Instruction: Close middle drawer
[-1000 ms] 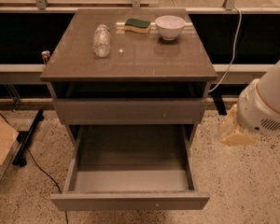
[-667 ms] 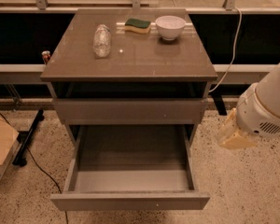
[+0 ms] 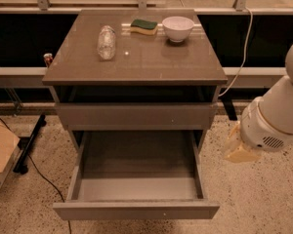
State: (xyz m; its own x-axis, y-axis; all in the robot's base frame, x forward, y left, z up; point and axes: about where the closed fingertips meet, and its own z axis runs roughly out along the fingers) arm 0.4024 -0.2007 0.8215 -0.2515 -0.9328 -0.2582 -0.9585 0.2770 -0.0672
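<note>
The middle drawer (image 3: 136,211) is pulled far out of the grey-brown cabinet. Its flat front panel is near the bottom of the view, with a tiny pale dot toward its right end. Its plain grey interior (image 3: 139,167) holds nothing. Above it, a shorter front panel (image 3: 136,115) stands slightly forward, with a dark gap under the top. My gripper (image 3: 240,149), a cream-coloured end on the white arm (image 3: 278,116), hangs to the right of the open drawer, level with its right wall and apart from it.
On the cabinet top (image 3: 151,65) lie a clear plastic bottle (image 3: 106,42), a green-and-yellow sponge (image 3: 144,27) and a white bowl (image 3: 178,28). A cardboard box (image 3: 0,152) sits on the floor at left. Black cables run along the floor, and a white cable (image 3: 241,52) hangs behind the cabinet at right.
My gripper has shifted slightly down and left, closer to the right side of the open drawer. The drawers have not moved.
</note>
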